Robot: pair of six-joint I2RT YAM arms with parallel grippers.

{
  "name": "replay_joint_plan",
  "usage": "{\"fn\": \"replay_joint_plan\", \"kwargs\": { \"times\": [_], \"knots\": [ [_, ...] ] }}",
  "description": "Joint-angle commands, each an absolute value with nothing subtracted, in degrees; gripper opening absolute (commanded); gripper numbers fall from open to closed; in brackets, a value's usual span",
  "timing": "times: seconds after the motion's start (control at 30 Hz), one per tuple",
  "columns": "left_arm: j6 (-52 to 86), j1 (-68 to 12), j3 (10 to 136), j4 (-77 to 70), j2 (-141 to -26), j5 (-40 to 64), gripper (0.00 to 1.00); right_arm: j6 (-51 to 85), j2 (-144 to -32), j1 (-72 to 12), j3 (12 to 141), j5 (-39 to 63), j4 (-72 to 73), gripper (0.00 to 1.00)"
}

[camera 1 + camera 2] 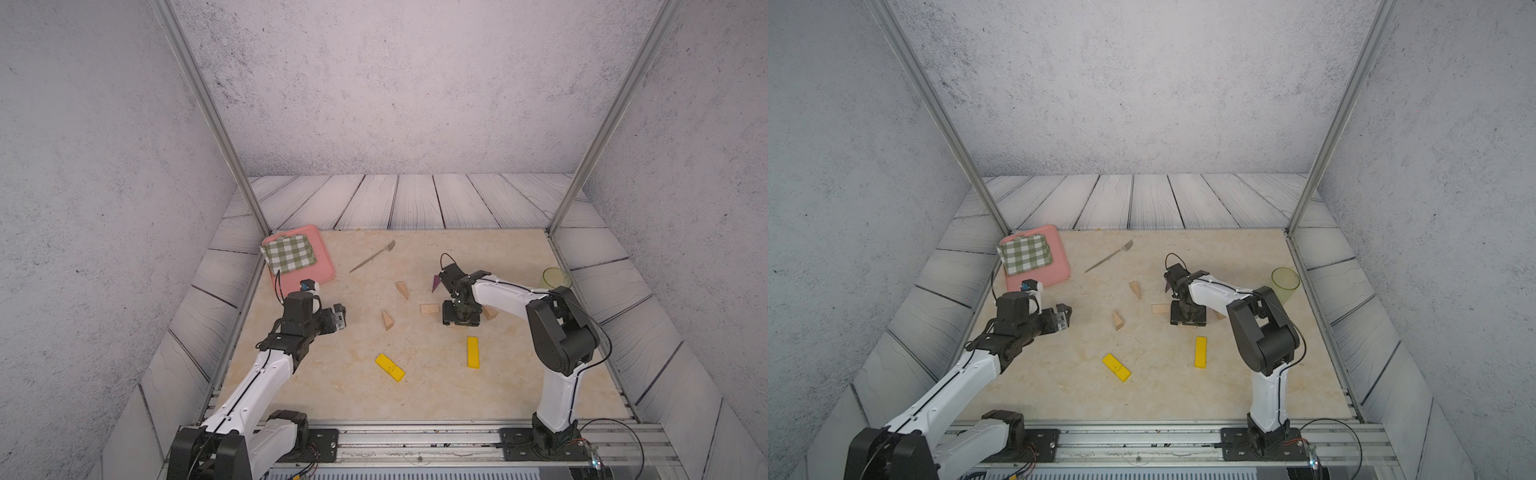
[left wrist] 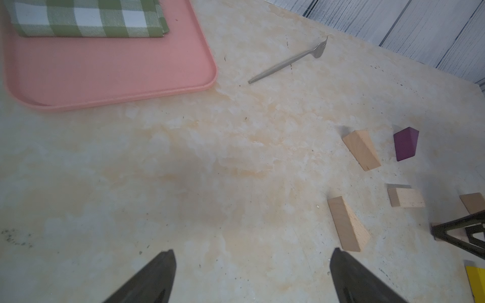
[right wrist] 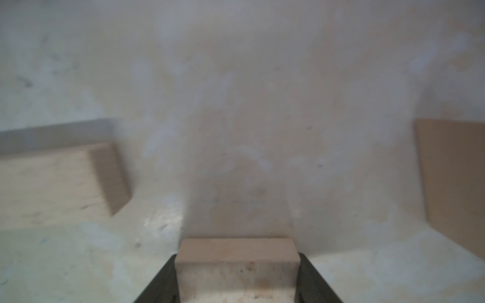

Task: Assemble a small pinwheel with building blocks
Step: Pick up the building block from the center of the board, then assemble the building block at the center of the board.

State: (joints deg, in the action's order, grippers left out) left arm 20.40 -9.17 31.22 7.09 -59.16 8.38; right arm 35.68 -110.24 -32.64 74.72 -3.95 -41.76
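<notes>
Closest to you runs the grey metal rail (image 1: 415, 436) that carries both arm bases. Just past it, a flat yellow wooden bar (image 1: 390, 367) and a second yellow bar (image 1: 473, 352) lie apart on the beige marbled worktop (image 1: 332, 399). Your right tool (image 1: 462, 323) points straight down at mid-worktop, and its fingers press against both sides of a small tan rectangular wooden block (image 3: 237, 251). A second tan rectangular block (image 1: 429, 308) lies just beside it. A half-hidden tan wedge (image 1: 490, 312) shows on its other side, and the purple wooden wedge (image 1: 435, 283) sits behind the wrist. A tan triangular wooden wedge (image 1: 402, 290) and another tan triangular wedge (image 1: 387, 320) rest nearer the centre, so all the pieces lie scattered and apart. Your left tool (image 2: 253, 251) hovers over bare worktop with its fingers wide apart, near the pink plastic tray (image 1: 324, 270) that holds a folded green checked cloth (image 1: 287, 253). A grey metal fork (image 1: 372, 256) and a green translucent cup (image 1: 556, 278) sit further back.
</notes>
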Motion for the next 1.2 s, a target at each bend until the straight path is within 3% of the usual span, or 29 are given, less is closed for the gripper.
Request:
{"fn": "replay_joint_plan", "kwargs": {
  "times": [0.0, 0.37, 1.17],
  "knots": [
    [19.95, -9.93, 30.76, 7.38, -58.20, 8.09, 0.98, 36.84, -113.93, -35.16, 78.66, -3.36, -43.52, 0.51],
    [19.95, -10.20, 30.67, 7.31, -57.97, 7.76, 0.98, 37.37, -120.29, -37.68, 86.17, -3.62, -45.77, 0.53],
    [20.21, -10.33, 30.23, 6.52, -57.14, 7.60, 0.98, 37.00, -123.40, -39.02, 91.75, -5.27, -49.25, 0.59]
  ]
}}
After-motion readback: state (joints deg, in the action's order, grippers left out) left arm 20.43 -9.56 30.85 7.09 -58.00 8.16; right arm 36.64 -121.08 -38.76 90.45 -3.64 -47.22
